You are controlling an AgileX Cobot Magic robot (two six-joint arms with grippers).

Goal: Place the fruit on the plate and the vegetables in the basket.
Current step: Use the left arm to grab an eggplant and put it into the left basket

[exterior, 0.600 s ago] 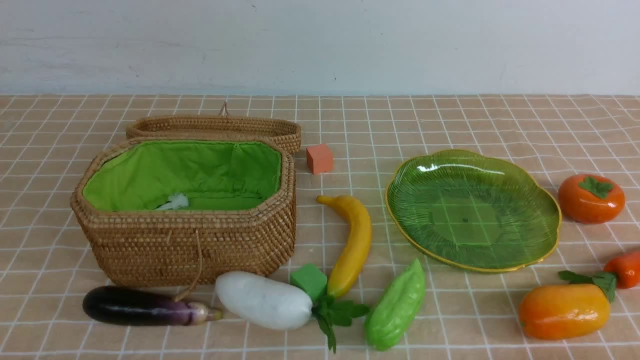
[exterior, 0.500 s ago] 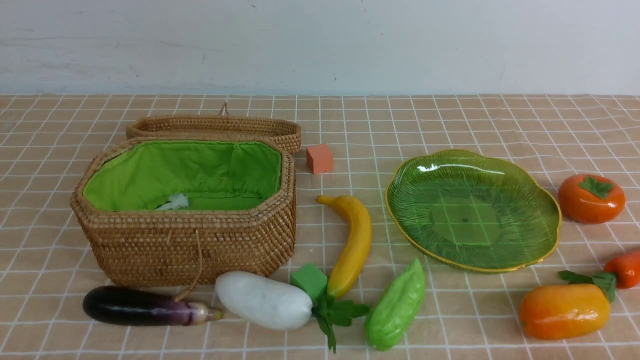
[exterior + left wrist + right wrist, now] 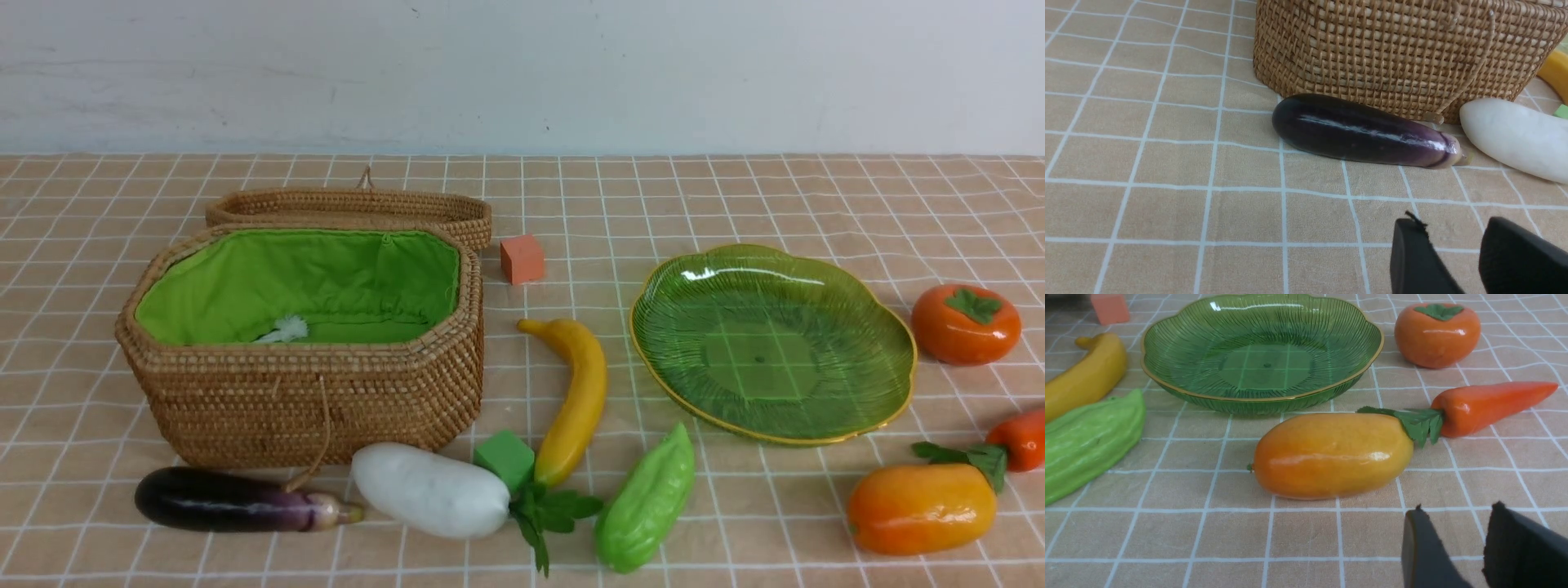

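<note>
The basket (image 3: 302,400) stands at the left, green lining showing. In front of it lie the eggplant (image 3: 233,500), radish (image 3: 429,490) and gourd (image 3: 645,502). The banana (image 3: 575,400) lies between the basket and the empty plate (image 3: 771,343). Persimmon (image 3: 965,324), carrot (image 3: 1020,439) and mango (image 3: 921,506) sit at the right. No arm shows in the front view. My left gripper (image 3: 1453,222) hangs open and empty, short of the eggplant (image 3: 1363,132). My right gripper (image 3: 1457,510) is open and empty, just short of the mango (image 3: 1333,455).
The wicker lid (image 3: 351,208) lies behind the basket. An orange cube (image 3: 522,259) sits beside the lid, and a green cube (image 3: 506,457) is wedged between radish and banana. A white wall closes off the far edge of the checked tablecloth.
</note>
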